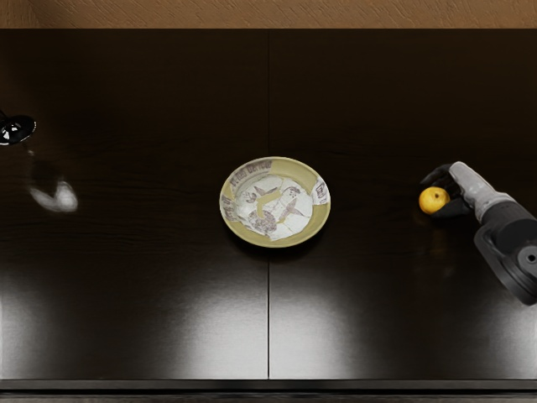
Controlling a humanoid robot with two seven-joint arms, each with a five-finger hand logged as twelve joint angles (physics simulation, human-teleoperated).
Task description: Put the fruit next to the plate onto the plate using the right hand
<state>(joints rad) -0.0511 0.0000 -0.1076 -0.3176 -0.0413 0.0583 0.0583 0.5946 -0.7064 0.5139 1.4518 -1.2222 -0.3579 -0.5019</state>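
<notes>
Right hand at right-centre of frame, dark fingers curled round the round yellow fruit on the counter, apparently gripping it; plate lies well apart to its left, at frame centre, so the carry runs leftward.

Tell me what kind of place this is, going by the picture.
Likely a simulated tabletop workspace, laid out like a dining table rather than a real room. A glossy dark table carries one patterned plate and a yellow fruit, with a robot's right hand at the fruit.
</notes>
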